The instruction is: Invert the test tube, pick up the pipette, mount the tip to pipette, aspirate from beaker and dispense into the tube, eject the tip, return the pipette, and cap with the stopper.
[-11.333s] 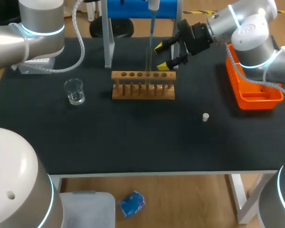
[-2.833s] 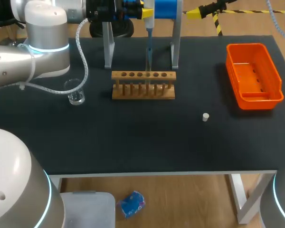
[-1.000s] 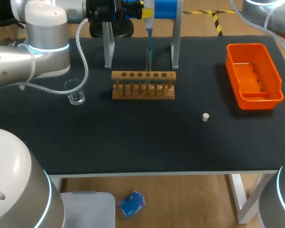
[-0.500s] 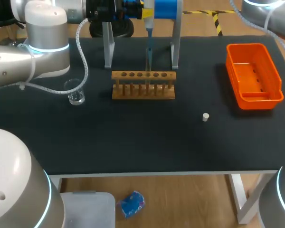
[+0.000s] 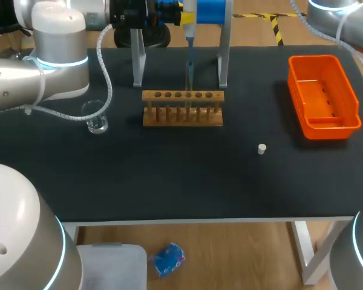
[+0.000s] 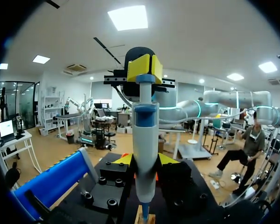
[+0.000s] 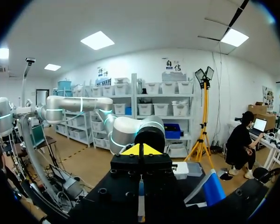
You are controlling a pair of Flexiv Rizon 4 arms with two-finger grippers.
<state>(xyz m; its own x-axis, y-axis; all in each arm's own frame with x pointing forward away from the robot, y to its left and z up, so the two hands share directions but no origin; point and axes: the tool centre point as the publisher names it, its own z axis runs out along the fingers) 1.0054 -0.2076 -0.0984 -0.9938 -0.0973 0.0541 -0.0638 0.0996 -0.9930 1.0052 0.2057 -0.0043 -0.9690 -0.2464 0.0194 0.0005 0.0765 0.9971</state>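
The white and blue pipette (image 5: 189, 42) is held upright in front of the blue stand (image 5: 213, 12) behind the wooden rack (image 5: 181, 109). My left gripper (image 5: 183, 15) is shut on its body (image 6: 144, 140), one yellow fingertip (image 6: 123, 159) showing on each side. My right gripper (image 6: 144, 68) is shut and sits right at the pipette's top end; from its own wrist view (image 7: 140, 150) the pipette shows just below. A clear tube (image 5: 190, 81) stands in the rack under the pipette's thin end. The glass beaker (image 5: 97, 118) is left of the rack. The white stopper (image 5: 262, 148) lies to the right.
An orange bin (image 5: 323, 124) stands at the table's right side. The stand's grey legs (image 5: 138, 60) rise behind the rack. My left arm (image 5: 54, 54) spans the back left above the beaker. Black mat lies bare in front of the rack.
Over the last second only my right arm's elbow has shifted slightly at the top right. Before that, my right gripper left the head view and my left gripper lowered the pipette.
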